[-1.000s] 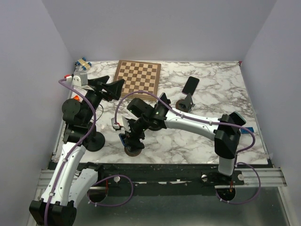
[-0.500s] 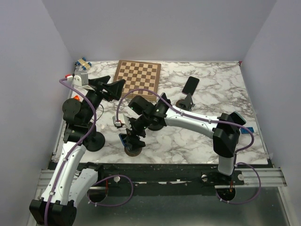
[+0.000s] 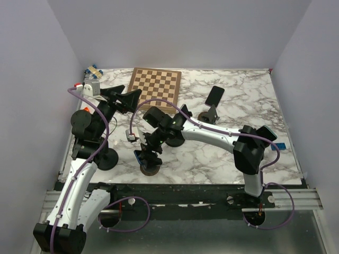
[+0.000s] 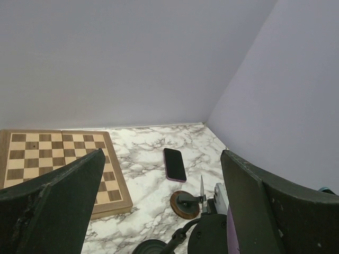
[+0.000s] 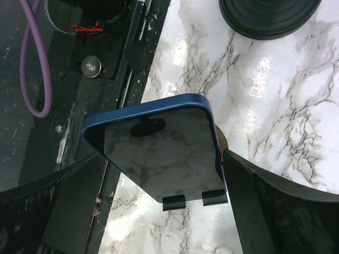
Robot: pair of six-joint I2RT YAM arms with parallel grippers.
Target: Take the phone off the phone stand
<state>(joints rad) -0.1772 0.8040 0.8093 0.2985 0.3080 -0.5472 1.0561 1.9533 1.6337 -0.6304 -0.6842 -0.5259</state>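
Observation:
A blue-edged phone (image 5: 159,151) with a dark screen leans on a phone stand (image 3: 150,169) near the table's front left; two black lips (image 5: 193,200) hold its lower edge. It also shows in the top view (image 3: 141,156). My right gripper (image 5: 161,159) is open, its jaws straddling the phone's two long edges; the right finger (image 5: 275,206) lies close against one edge. In the top view my right gripper (image 3: 149,151) is right over the stand. My left gripper (image 3: 125,99) is open and empty, held high over the left side.
A second dark phone (image 3: 214,96) lies flat at the back right beside an empty stand (image 3: 208,116); both show in the left wrist view (image 4: 175,164). A chessboard (image 3: 155,87) lies at the back. Small objects (image 3: 90,87) sit at back left. The table's front edge and frame (image 5: 79,79) are just beyond the phone.
My right arm has shifted slightly left and settled its gripper around the blue phone. The phone stays on the stand. The left arm has barely moved.

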